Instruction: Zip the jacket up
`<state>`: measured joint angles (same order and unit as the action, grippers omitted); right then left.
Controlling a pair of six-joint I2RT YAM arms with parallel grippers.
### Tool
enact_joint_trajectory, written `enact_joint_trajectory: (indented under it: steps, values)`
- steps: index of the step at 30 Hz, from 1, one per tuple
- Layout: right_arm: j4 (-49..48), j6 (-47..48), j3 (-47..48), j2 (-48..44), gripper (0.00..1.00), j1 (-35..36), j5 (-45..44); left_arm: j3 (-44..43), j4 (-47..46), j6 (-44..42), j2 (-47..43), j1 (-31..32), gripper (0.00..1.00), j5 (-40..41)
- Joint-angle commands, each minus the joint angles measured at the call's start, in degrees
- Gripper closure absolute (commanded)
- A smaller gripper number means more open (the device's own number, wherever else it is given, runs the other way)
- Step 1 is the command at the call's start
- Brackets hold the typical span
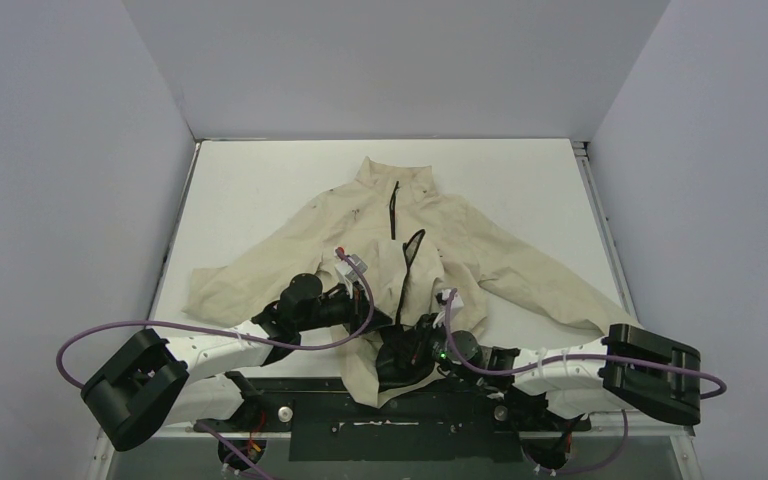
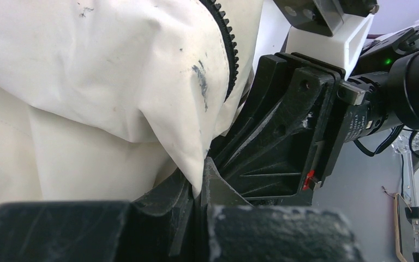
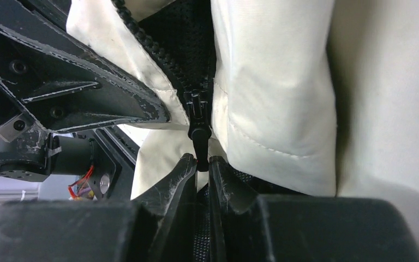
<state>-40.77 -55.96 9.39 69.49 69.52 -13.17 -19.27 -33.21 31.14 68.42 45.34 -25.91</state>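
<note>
The beige jacket (image 1: 360,230) lies spread on the white table, collar far, hem hanging over the near edge. Its black zipper (image 1: 407,262) is open along the lower front, showing black lining. My left gripper (image 2: 203,183) is shut on a fold of the beige hem cloth (image 2: 193,158) beside the zipper teeth (image 2: 230,49). My right gripper (image 3: 201,164) is shut on the black zipper pull (image 3: 198,139), just below the slider (image 3: 196,103) near the hem. In the top view both grippers (image 1: 400,345) meet at the jacket's bottom front.
The white table (image 1: 260,180) is walled by grey panels on left, right and back. The arm bases and a black plate (image 1: 380,410) sit at the near edge. Purple cables (image 1: 160,330) loop from both arms. The right arm's body (image 2: 289,125) is close beside my left gripper.
</note>
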Motion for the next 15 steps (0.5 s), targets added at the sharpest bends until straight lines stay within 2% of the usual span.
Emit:
enact_joint_trajectory:
  steps: [1, 4, 10, 15]
  values:
    - [1.2, 2.3, 2.3, -3.6, 1.00, 0.5, -0.3, -1.2, -1.3, 0.2, -0.5, 0.3, 1.00, -0.6]
    - [6.6, 3.1, 3.3, -7.2, 1.00, 0.7, -0.7, -1.1, -1.2, 0.1, -0.5, 0.3, 1.00, -0.3]
    - [25.2, 5.5, 9.1, -16.2, 1.00, 0.9, -2.0, -1.1, -0.7, -0.2, -0.3, 0.4, 1.00, -0.3]
    - [36.3, 7.3, 14.9, -18.3, 1.00, 0.1, -3.8, -1.2, 0.1, -0.9, 0.1, 0.4, 1.00, -0.8]
